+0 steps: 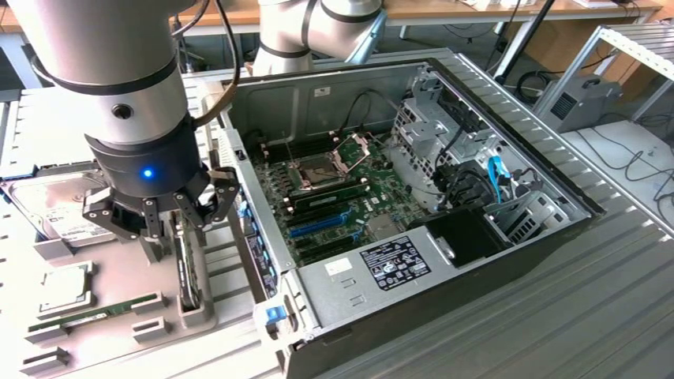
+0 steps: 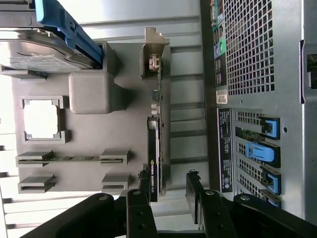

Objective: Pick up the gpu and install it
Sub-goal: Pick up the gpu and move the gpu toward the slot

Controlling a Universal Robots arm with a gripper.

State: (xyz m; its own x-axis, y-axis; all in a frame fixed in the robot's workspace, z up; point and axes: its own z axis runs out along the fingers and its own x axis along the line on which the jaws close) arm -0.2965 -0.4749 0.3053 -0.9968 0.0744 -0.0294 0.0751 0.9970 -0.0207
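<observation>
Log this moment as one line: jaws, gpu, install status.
jaws: open above gpu, nothing held | gpu: on edge in grey holder beside case | install: not done

silver-grey arm (image 1: 106, 47), black band round it, one dark screw hole. below that, a black wrist with a blue light (image 1: 147, 172) glowing. black linkage gripper (image 1: 174, 233), bolts at the joints. black cable (image 1: 226, 63) alongside.

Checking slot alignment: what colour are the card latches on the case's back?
Latches are blue; clearest in wrist view.
</observation>
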